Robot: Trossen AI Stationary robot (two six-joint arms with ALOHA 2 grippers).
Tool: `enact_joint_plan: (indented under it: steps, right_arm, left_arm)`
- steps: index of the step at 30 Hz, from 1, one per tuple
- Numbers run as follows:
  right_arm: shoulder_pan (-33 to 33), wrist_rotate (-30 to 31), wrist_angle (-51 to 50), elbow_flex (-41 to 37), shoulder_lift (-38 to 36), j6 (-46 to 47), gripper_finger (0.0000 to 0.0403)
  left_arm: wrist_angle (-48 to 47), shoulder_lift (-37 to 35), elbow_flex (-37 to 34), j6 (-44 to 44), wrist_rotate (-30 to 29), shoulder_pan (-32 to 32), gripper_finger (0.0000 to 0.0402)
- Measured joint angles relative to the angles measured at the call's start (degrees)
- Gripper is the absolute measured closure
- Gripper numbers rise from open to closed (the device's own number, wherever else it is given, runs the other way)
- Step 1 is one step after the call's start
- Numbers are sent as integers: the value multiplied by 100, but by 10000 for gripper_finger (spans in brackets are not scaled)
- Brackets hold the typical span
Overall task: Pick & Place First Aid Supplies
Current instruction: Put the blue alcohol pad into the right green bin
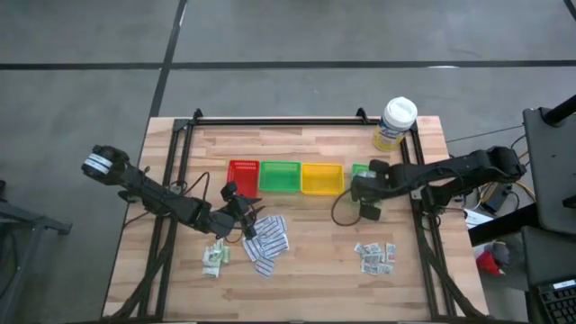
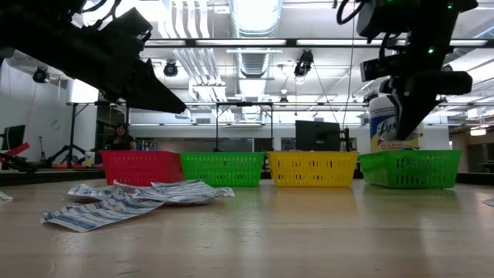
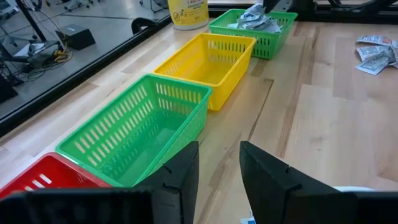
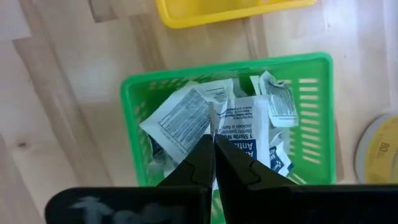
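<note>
mid-sort: right gripper pinched shut on a packet, above far green tray of packets. left gripper half open (nothing held) near strips, needing a grab next.

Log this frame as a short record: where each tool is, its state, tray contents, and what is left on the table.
left tool: open, over the white strip pile
right tool: shut, above the far right green tray
far right green tray contents: printed packets
yellow tray: empty
middle green tray: empty
red tray: empty
loose on table: green-white sachets, small packets
</note>
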Motion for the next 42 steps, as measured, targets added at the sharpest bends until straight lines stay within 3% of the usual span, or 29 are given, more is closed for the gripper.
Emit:
enact_joint_plan:
  steps: [5,17,21,27,34,42]
  right_arm:
    - [-146,-35,5,11,-2,-118,386]
    - [-329,-45,5,114,-7,-118,302]
    - [-327,-111,-305,345,-11,-47,290]
    - [-328,331,-315,355,-7,180,323]
    - [-325,-84,-214,46,0,313,387]
    - [-327,-136,111,-213,0,338,394]
  left_arm:
    - [0,0,0,27,2,0,281]
    - [0,0,0,33,85,0,281]
    - [0,0,0,33,103,0,281]
    - [2,0,0,31,105,-1,281]
    - [28,0,0,31,105,0,281]
    - [37,0,0,-4,117,0,281]
